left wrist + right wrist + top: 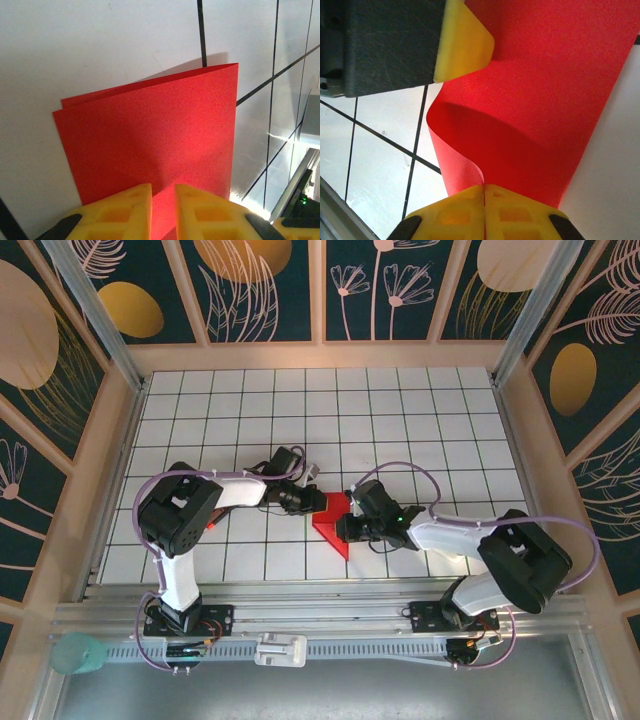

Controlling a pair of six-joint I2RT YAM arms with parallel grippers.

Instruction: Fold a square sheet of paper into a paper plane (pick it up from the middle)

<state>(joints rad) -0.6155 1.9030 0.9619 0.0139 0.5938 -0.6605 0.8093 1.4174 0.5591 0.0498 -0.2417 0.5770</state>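
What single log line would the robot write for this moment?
step: folding | red paper: folded over | left gripper: slightly open, low over paper | right gripper: shut on raised edge

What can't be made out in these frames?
Top view: outline of the paper, covered by the left pincer and right pincer.
Left wrist view: paper's near edge, behind the fingers.
Right wrist view: paper's far end, cut by the top edge.
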